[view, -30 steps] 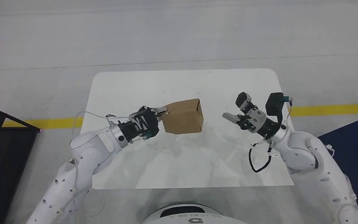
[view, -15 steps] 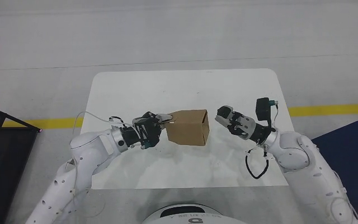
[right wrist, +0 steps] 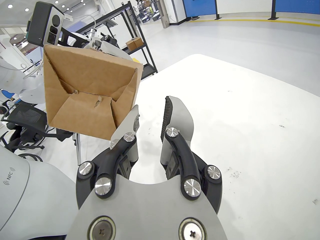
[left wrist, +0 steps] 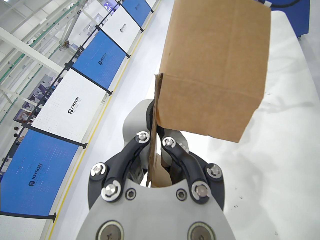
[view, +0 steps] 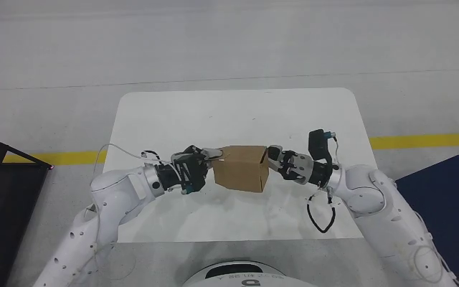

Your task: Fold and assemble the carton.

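Carton (view: 242, 168), frame centre, hangs by 1 flap (left wrist: 153, 136) pinched in left gripper (view: 206, 159), so narrowly parted right gripper (view: 275, 158), perhaps touching, can press its base.

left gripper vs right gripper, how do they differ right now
The left gripper is shut on a flap of the carton; the right gripper is only narrowly open and holds nothing. The left gripper is at the carton's flap end; the right gripper is at its opposite, folded end. Both are level with the carton, over the table.
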Robot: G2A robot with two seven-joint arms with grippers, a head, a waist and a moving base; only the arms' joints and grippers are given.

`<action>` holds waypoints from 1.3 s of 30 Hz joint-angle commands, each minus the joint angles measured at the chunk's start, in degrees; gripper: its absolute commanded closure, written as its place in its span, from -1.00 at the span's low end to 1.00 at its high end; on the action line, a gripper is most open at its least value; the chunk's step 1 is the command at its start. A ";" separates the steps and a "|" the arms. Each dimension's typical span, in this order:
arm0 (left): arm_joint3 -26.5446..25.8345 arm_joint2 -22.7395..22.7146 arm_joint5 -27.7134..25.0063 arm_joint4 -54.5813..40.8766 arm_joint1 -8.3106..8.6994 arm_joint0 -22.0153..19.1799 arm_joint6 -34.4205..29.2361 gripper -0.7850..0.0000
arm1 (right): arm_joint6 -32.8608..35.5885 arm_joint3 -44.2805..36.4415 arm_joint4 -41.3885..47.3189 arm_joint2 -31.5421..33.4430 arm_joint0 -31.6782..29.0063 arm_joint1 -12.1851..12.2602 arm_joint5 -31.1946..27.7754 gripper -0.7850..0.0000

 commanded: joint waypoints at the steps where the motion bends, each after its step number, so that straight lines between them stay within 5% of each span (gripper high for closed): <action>1: 0.06 0.01 0.05 0.20 0.00 -0.01 -0.15 1.00 | -0.24 0.08 0.24 -0.49 0.31 -0.09 -0.44 0.41; 12: 1.56 -0.80 1.67 -2.12 -0.16 0.29 -3.78 1.00 | -3.47 1.68 -1.82 2.01 -0.60 -0.16 3.48 0.18; 16: 1.96 -1.56 2.73 -8.35 -0.52 0.25 -13.69 1.00 | -7.24 1.00 -6.40 4.78 -1.88 -0.18 7.59 0.04; 18: 1.71 -1.70 3.03 -13.19 -0.73 0.28 -20.05 1.00 | -10.12 0.11 -11.41 6.15 -3.14 -0.24 10.88 -0.36; 25: -1.06 -1.69 4.82 -27.52 -1.13 0.17 -39.56 1.00 | -23.44 -2.40 -26.71 7.70 -8.92 -0.82 20.08 -0.87; 27: -1.94 -1.44 4.30 -28.64 -1.10 0.08 -42.39 1.00 | -26.74 -2.75 -29.99 7.54 -10.57 -1.00 22.13 -0.85; 39: -2.41 -1.30 3.85 -28.84 -1.07 0.04 -43.15 1.00 | -32.38 -3.11 -35.47 7.37 -13.09 -1.47 26.33 -1.00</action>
